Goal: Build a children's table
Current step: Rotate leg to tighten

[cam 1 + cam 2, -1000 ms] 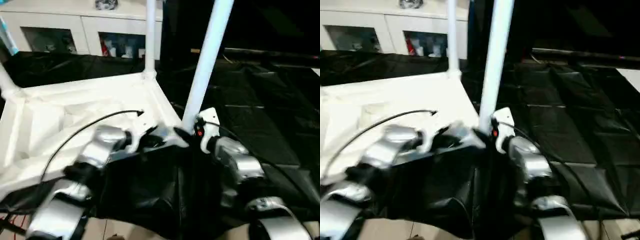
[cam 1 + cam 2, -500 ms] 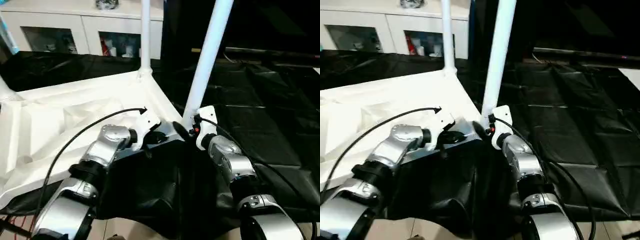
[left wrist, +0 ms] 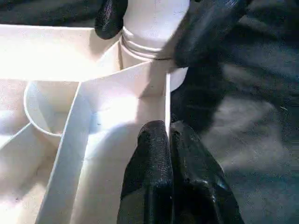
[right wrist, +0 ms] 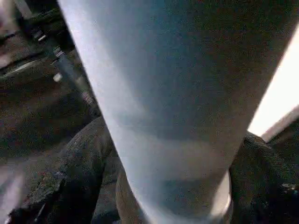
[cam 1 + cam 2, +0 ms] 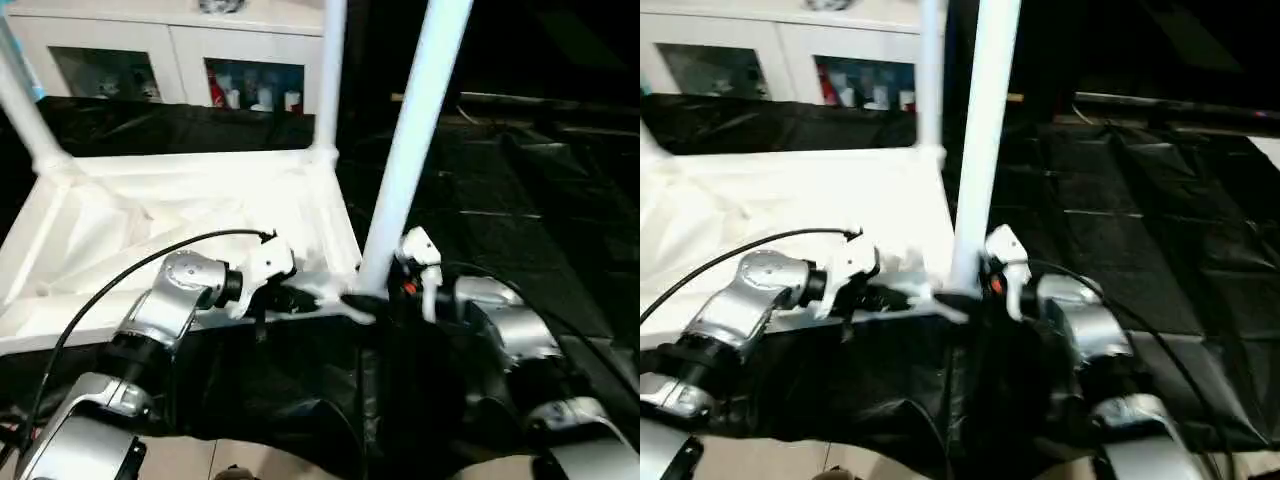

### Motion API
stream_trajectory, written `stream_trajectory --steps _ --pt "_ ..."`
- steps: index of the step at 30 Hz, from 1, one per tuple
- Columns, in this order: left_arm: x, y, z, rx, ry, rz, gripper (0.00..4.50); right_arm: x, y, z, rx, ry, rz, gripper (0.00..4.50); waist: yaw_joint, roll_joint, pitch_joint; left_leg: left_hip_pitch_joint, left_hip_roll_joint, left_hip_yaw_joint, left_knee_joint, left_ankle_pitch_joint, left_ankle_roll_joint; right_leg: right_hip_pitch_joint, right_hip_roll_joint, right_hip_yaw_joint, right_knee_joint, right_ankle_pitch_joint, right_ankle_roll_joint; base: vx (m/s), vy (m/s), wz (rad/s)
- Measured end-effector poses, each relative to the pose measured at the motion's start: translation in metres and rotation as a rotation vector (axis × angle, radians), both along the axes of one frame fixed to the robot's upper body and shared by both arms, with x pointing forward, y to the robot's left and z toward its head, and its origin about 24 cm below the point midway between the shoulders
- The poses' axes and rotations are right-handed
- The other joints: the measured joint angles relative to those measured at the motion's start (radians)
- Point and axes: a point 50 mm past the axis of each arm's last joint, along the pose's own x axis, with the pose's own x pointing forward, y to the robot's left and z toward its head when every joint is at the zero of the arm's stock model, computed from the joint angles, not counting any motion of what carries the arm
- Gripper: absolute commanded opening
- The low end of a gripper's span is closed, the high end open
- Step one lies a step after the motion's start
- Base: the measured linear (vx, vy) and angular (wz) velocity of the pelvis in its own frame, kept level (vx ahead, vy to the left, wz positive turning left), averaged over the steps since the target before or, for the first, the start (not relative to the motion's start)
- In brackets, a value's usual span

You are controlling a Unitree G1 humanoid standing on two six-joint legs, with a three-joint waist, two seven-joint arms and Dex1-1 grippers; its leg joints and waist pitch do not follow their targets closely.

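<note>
The children's table lies upside down, its ribbed white top [image 5: 150, 215] on black sheeting. Three white legs stand up from its corners, two at the back [image 5: 328, 80] [image 5: 25, 110] and one at the near right [image 5: 410, 150]. My left gripper [image 3: 169, 133] is shut on the thin rim wall [image 3: 167, 93] just beside the near-right corner socket. My right gripper [image 5: 365, 300] is open astride the base of the near-right leg [image 4: 177, 93]. Its black fingers [image 3: 110, 18] stand close on either side of that leg.
A white cabinet with glass doors [image 5: 150, 60] stands behind the table. Crumpled black sheeting [image 5: 520, 200] covers the ground to the right and front. A black cable [image 5: 130, 270] loops over my left forearm. A strip of pale floor [image 5: 250, 460] shows at the near edge.
My right gripper's fingers have spread wider around the base of the near-right leg. The head view has shifted. My left gripper keeps its pinch on the rim.
</note>
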Motion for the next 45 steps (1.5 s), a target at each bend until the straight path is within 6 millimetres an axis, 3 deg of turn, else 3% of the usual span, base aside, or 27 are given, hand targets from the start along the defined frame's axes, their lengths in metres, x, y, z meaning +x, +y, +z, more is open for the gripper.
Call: stream_trajectory --steps 3,5,14,18,23,27,34,35,41,45 --pt "-0.005 0.002 0.0 -0.004 0.019 -0.032 0.0 -0.005 -0.004 0.001 -0.011 0.016 0.063 3.62 0.001 0.0 0.0 0.0 0.0 0.0 0.0 0.0 0.0 0.0 0.0 0.0 0.0 -0.001 0.001 0.0 0.0 0.0" --pt "-0.007 0.004 0.0 0.001 0.027 -0.049 0.0 -0.007 -0.003 0.001 -0.007 0.028 0.086 3.37 0.0 -0.001 0.0 0.0 0.0 0.0 0.0 0.0 0.0 0.0 0.0 0.0 0.0 -0.001 0.001 0.0 0.0 0.0" --pt "-0.009 0.006 0.0 0.007 0.041 -0.06 0.0 -0.009 0.0 0.0 0.007 0.049 0.088 2.68 0.001 -0.001 0.0 0.0 0.0 0.0 0.001 0.0 0.0 0.0 0.0 0.0 0.0 -0.002 0.003 0.0 0.0 0.0" --pt "-0.008 0.005 -0.001 0.008 0.041 -0.036 0.0 -0.009 0.0 -0.001 0.011 0.052 0.052 2.61 0.001 -0.001 -0.001 0.001 0.0 0.0 0.002 0.0 0.0 0.001 0.0 0.0 0.001 -0.001 0.003 0.0 0.0 0.0" --pt "0.004 -0.002 -0.005 0.004 0.0 0.11 0.0 0.005 0.008 -0.009 0.038 0.034 -0.221 2.58 -0.01 -0.003 -0.002 0.014 0.0 0.0 0.004 0.0 0.0 0.007 0.0 0.0 0.002 0.0 0.002 0.0 0.0 0.0" --pt "0.015 -0.014 -0.008 -0.006 -0.025 0.227 0.0 0.019 0.018 -0.012 0.051 0.035 -0.462 2.57 -0.024 -0.003 -0.002 0.015 -0.001 -0.001 0.004 0.0 0.0 0.009 -0.001 0.0 0.0 0.0 0.003 0.0 0.0 0.0" --pt "0.027 -0.035 -0.008 -0.011 -0.042 0.34 0.0 0.034 0.029 -0.012 0.033 0.008 -0.727 2.57 -0.023 -0.002 -0.003 0.014 -0.001 -0.001 0.003 0.0 0.0 0.009 -0.001 0.0 -0.001 0.0 0.003 0.0 0.0 0.0" --pt "0.028 -0.035 -0.008 -0.013 -0.042 0.341 0.0 0.034 0.03 -0.013 0.031 -0.002 -0.728 2.92 -0.023 -0.001 -0.003 0.014 -0.001 -0.001 0.003 0.0 0.0 0.009 -0.001 0.0 -0.001 0.0 0.003 0.0 0.0 0.0" --pt "0.028 -0.033 -0.007 -0.014 -0.055 0.322 0.0 0.034 0.032 -0.012 0.046 -0.016 -0.702 3.47 -0.024 -0.001 -0.003 0.013 -0.001 -0.001 0.0 0.0 0.0 0.007 -0.001 0.0 -0.001 -0.001 0.004 0.0 0.0 0.0" --pt "0.024 -0.025 -0.006 -0.003 -0.054 0.281 0.0 0.032 0.031 -0.01 0.045 -0.022 -0.596 3.8 -0.029 -0.001 -0.003 0.012 -0.001 0.0 -0.001 0.0 0.0 0.006 0.0 0.0 -0.001 -0.001 0.004 0.0 0.0 0.0"
